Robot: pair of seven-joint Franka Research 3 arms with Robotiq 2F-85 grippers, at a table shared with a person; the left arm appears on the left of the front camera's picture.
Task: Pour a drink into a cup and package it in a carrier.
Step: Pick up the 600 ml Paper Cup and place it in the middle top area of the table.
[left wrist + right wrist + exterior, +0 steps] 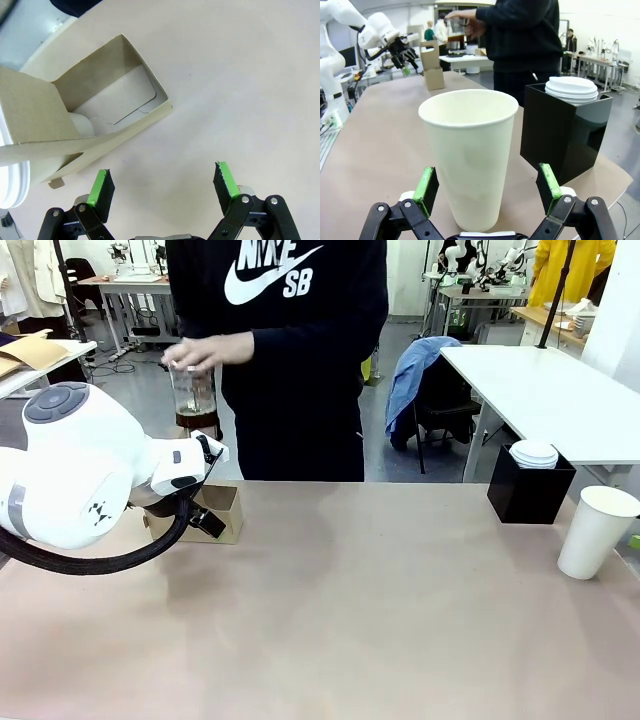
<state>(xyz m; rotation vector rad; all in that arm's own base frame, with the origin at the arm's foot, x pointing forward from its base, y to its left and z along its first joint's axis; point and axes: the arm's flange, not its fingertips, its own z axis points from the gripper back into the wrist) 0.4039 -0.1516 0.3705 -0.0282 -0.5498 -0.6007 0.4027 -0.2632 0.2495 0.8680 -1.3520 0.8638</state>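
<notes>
The cup [470,150] is a tall white paper cup, open-topped, standing at the table's right end [597,530]. My right gripper [486,177] is open, its green-padded fingers pointing towards the cup without touching it. The brown cardboard carrier [222,512] stands at the far left of the table. My left gripper [162,182] hangs open just beside the carrier [100,110], with nothing between its fingers. At the far side a person holds a glass carafe [194,395] with the dark drink [197,420] in its bottom.
A black box [530,495] holding a stack of white lids [534,452] stands right behind the cup, close to the right gripper [565,135]. A white rounded object [12,180] shows at the carrier's edge. The table's middle is bare.
</notes>
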